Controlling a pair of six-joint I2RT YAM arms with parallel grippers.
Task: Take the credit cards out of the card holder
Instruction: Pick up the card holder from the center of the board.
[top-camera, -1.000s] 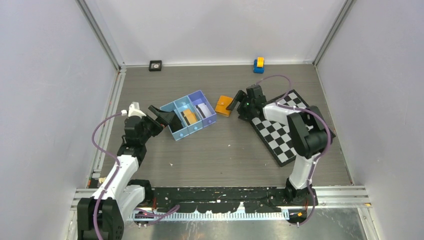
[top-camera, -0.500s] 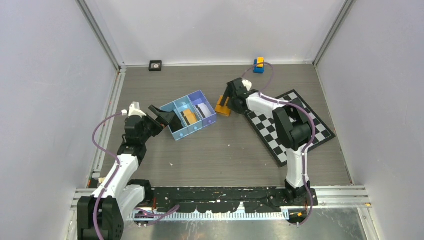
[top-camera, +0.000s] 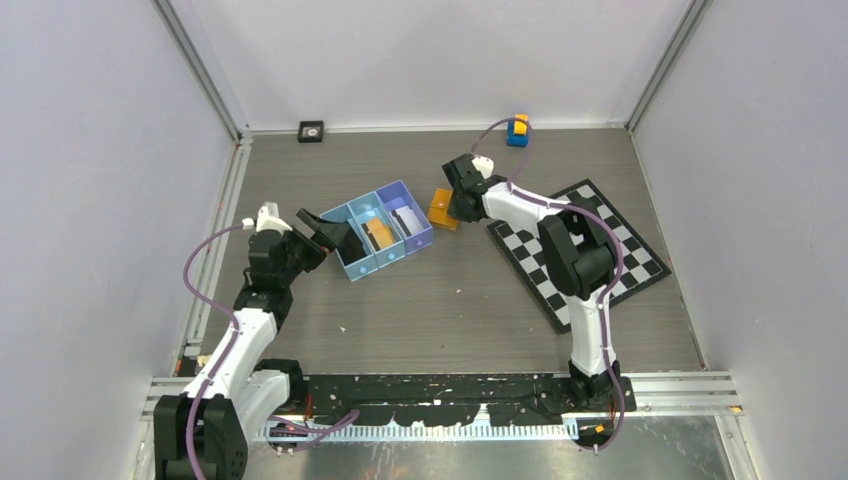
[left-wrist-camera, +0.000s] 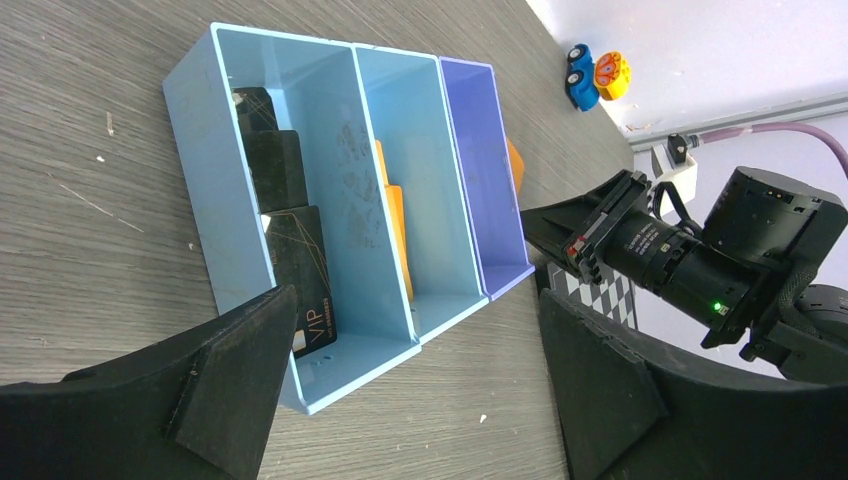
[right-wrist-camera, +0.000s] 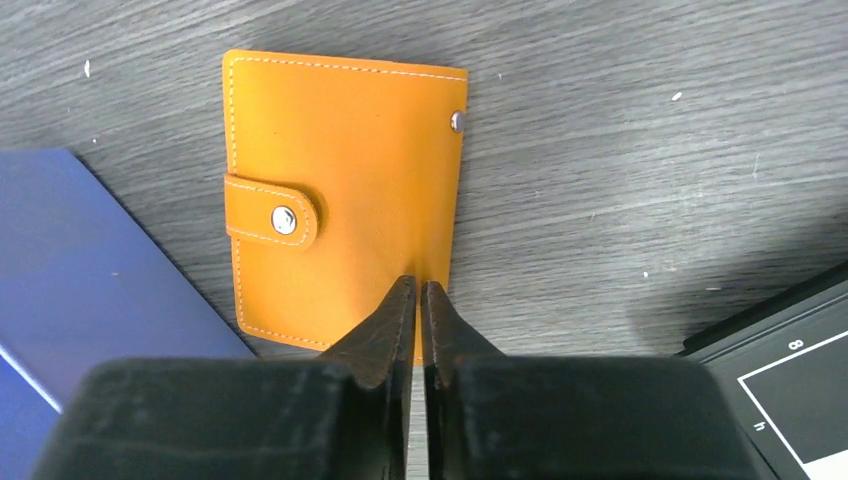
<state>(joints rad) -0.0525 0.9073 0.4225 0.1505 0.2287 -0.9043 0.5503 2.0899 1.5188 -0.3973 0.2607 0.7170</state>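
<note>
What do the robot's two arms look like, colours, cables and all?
The left arm and the right arm both have white links with black joints. A purple cable loops along each. The left end effector and the right end effector are black, with flat wedge-shaped fingers. The right wrist shows a small green light.

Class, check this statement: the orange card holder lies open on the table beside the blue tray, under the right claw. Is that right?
Not quite. The card holder lies closed, its strap snapped down, as the right wrist view shows. The rest holds: it is on the table beside the blue tray, under the right claw.
</note>
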